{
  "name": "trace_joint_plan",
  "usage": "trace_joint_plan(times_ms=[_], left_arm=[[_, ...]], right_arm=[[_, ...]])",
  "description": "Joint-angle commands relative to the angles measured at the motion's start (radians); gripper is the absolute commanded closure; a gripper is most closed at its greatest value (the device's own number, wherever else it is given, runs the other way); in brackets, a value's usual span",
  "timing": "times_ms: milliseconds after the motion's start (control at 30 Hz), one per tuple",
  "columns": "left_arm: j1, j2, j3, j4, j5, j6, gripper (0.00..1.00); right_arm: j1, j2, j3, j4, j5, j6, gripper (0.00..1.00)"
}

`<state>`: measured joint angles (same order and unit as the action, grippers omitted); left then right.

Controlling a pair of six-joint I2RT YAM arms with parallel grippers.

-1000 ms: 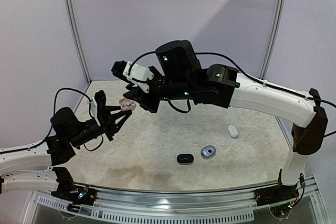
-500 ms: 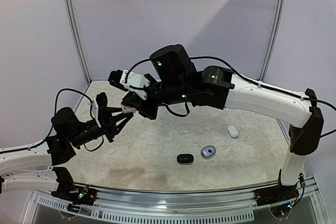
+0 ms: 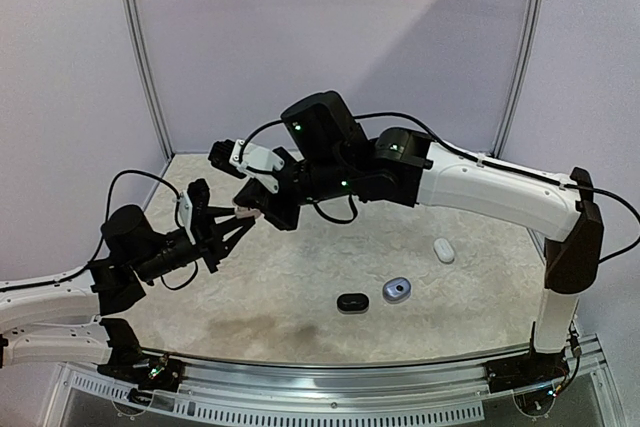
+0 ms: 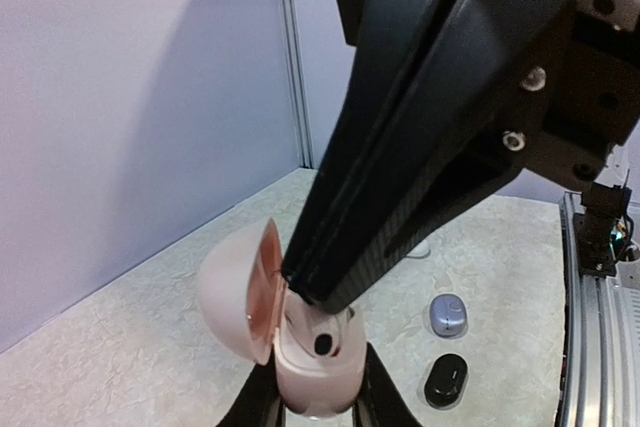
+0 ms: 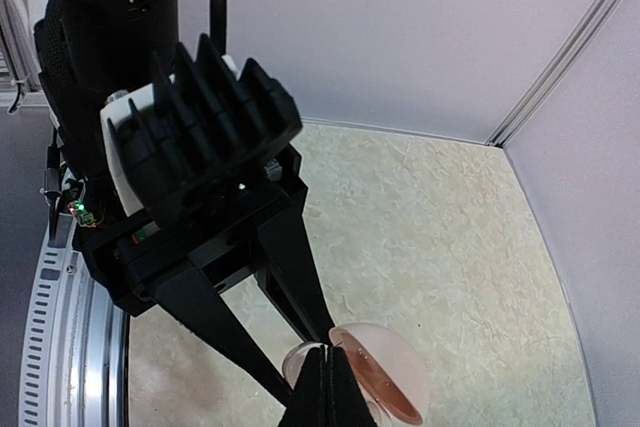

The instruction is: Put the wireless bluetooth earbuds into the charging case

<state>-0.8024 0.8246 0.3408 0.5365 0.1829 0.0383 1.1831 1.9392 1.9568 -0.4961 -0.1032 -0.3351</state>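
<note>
Top view, left gripper (image 3: 232,223): I am seeing it clamping the pink charging case (image 3: 243,211) in the air over the left part of the table (image 3: 300,282)
Top view, right gripper (image 3: 252,215): its fingers are pressing together; the tips are meeting the case from the right
Top view, table: a black case (image 3: 352,301), a grey-blue case (image 3: 397,290) and a white case (image 3: 444,250) are lying well apart from both grippers
Left wrist, case: it is sitting upright between the left fingers (image 4: 257,405); its lid (image 4: 232,292) is hanging open to the left
Left wrist, right gripper: the closed tips are reaching into the open base, just beside a dark socket (image 4: 323,344)
Left wrist, earbud: none is pinched at those tips
Right wrist, right gripper: the two fingers are lying flush together; the tips are pointing where base and lid meet
Right wrist, case: it is showing directly beyond the tips, the copper-pink inside of the lid facing down to the left; the left fingers are flanking it from behind
</note>
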Motion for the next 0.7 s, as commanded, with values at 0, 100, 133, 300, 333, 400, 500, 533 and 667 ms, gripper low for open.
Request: trace_joint_plan(times_ms=[0, 100, 133, 300, 333, 400, 500, 533, 667], left_arm=[[-0.008, -0.009, -0.010, 0.075, -0.003, 0.025, 1.00], [-0.008, -0.011, -0.011, 0.076, -0.002, 0.038, 1.00], [-0.006, -0.011, -0.011, 0.072, -0.001, 0.037, 1.00], [0.000, -0.017, -0.013, 0.064, 0.003, 0.031, 1.00], [0.000, -0.017, -0.014, 0.073, 0.007, 0.034, 1.00], [0.000, -0.020, -0.012, 0.083, 0.017, 0.045, 1.00], [0.000, -0.023, -0.007, 0.087, 0.013, 0.060, 1.00], [0.001, -0.025, -0.006, 0.093, 0.010, 0.067, 1.00], [0.002, -0.026, -0.001, 0.117, 0.013, 0.105, 1.00]], right_arm=[[-0.013, 0.054, 0.008, -0.090, -0.002, 0.018, 1.00], [-0.014, 0.061, 0.011, -0.104, -0.006, 0.015, 1.00], [-0.013, 0.061, 0.013, -0.107, -0.006, 0.014, 1.00], [-0.014, 0.036, 0.025, -0.108, 0.019, -0.003, 1.00], [-0.013, 0.037, 0.025, -0.110, 0.031, -0.014, 1.00], [-0.014, 0.048, 0.026, -0.119, 0.038, -0.023, 1.00], [-0.014, 0.079, 0.014, -0.124, 0.026, -0.010, 1.00], [-0.014, 0.087, 0.000, -0.119, 0.033, -0.006, 1.00], [-0.013, 0.110, -0.032, -0.118, 0.058, 0.005, 1.00]])
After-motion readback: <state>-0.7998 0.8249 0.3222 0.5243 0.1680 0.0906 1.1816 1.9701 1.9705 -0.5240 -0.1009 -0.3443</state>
